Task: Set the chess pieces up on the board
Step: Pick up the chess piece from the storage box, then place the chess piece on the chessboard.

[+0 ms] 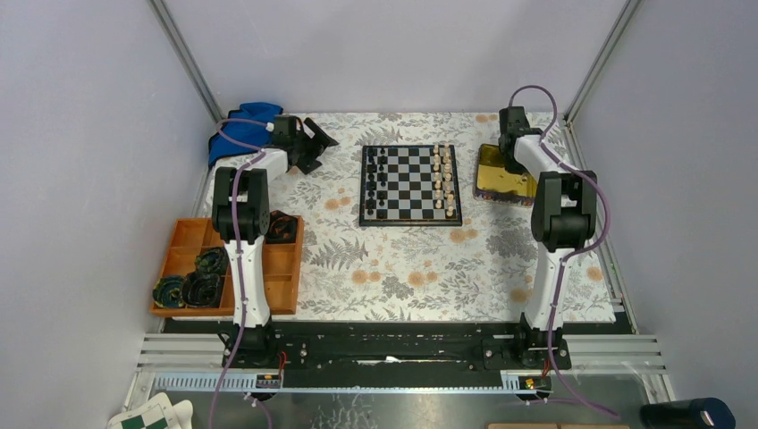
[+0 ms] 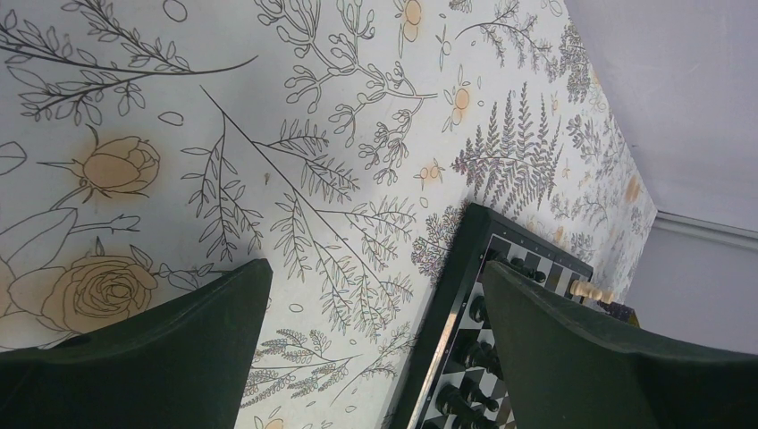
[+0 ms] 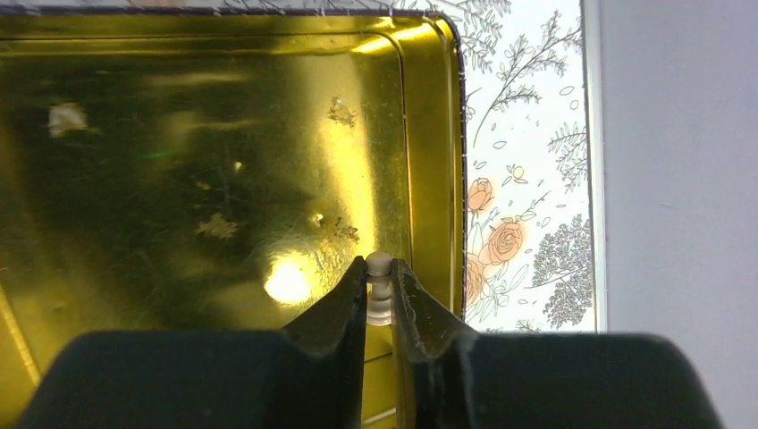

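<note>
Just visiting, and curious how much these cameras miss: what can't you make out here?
Right wrist view: the pale piece shows only its rounded top. The fingers clamped on it hide the body, so its type is unclear.
Top view: the chess pieces on the board are too small to identify.
Left wrist view: one finger and the bottom edge cut off most of the board.

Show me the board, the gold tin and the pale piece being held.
Board point(image 1: 411, 186): top view, bare middle squares.
Tin point(image 3: 179, 161): right wrist view, inner floor.
Pale piece point(image 3: 379, 265): right wrist view, its round head.
</note>
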### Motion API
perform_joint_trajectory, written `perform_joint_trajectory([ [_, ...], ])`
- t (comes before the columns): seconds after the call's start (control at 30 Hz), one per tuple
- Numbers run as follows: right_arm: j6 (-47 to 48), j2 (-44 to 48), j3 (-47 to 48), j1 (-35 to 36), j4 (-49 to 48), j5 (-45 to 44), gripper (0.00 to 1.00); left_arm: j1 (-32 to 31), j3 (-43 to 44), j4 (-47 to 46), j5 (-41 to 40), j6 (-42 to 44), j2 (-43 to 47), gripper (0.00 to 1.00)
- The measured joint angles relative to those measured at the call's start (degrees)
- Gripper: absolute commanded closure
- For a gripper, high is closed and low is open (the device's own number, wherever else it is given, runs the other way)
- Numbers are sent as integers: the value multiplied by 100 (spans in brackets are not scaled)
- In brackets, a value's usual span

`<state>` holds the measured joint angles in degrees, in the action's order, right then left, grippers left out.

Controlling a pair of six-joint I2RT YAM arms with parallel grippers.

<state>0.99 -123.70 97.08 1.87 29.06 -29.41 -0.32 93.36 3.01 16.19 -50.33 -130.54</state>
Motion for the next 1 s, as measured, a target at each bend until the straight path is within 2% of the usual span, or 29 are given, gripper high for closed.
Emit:
perform_joint_trajectory([
  [0.47, 208, 1296, -807, 619, -789, 63, 100, 0, -284, -236, -4, -2, 144, 1],
  [0.73, 282, 2258, -1705, 1624, -1512, 319, 100, -2, -437, -258, -4, -9, 249, 1],
  [1.0, 282, 2771, -2627, 2529, -2516, 614, 100, -35, -472, -254, -4, -13, 280, 1],
])
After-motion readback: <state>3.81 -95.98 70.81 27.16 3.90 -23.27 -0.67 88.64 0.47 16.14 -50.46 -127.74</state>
